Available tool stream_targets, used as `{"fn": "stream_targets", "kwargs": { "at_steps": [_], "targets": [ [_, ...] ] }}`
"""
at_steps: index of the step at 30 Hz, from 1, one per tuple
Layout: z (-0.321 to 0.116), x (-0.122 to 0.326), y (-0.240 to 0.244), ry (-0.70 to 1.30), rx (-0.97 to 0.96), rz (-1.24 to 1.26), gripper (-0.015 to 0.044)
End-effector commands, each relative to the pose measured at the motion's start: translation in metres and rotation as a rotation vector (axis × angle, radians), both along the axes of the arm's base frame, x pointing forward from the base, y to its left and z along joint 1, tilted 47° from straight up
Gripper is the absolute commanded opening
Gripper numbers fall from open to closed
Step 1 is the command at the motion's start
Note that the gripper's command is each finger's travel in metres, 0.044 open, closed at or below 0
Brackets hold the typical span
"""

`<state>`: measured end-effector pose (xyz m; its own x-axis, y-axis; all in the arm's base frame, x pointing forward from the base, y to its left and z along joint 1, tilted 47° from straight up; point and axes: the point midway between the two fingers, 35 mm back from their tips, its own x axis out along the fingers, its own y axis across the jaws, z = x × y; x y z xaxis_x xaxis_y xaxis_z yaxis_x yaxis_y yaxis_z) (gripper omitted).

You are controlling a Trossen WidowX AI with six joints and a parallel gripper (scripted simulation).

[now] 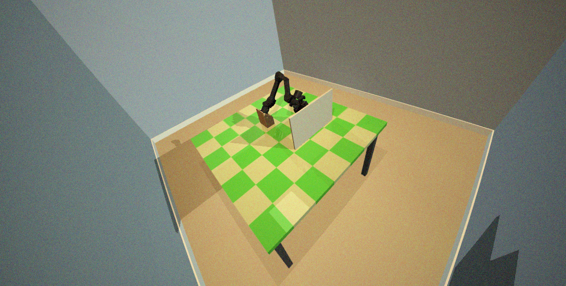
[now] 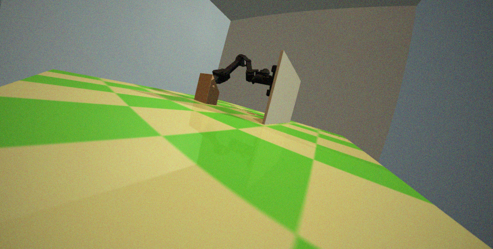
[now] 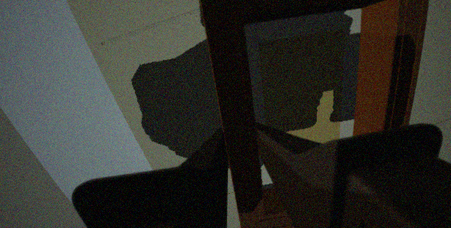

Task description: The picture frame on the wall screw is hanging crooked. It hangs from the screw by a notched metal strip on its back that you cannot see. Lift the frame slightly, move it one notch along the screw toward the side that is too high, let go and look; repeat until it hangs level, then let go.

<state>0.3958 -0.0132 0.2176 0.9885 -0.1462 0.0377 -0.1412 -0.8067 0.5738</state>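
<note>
The picture frame (image 3: 376, 65) shows only in the wrist view, as a dark, brown and orange rectangular border around a shadowed picture (image 3: 298, 73). My gripper (image 3: 238, 131) (image 1: 304, 105) is shut on the frame's left bar in the wrist view, with one black finger on each side of it. In the exterior view the gripper's end is partly behind the upright panel (image 1: 313, 119) (image 2: 284, 92). The panel hides the frame in the top and exterior views. The screw and the notched strip are hidden. The frame's sides look slanted in the wrist view, but I cannot tell its true tilt from this angle.
A brown block (image 1: 266, 119) (image 2: 202, 88) stands near the arm's base. The panel stands on the green and cream checkered table (image 1: 276, 184) (image 2: 220, 150). In the wrist view, a dark shadow (image 3: 179, 101) falls on the pale surface behind the frame.
</note>
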Motion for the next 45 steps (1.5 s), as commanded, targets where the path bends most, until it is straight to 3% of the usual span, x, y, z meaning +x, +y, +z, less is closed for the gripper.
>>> {"fn": "stream_targets", "kwargs": {
  "at_steps": [1, 45],
  "targets": [
    [0.0043, 0.0002, -0.0030, -0.012, 0.005, -0.015, 0.0000],
    [0.0074, 0.0010, 0.0029, -0.012, 0.005, -0.015, 0.0000]
  ]
}}
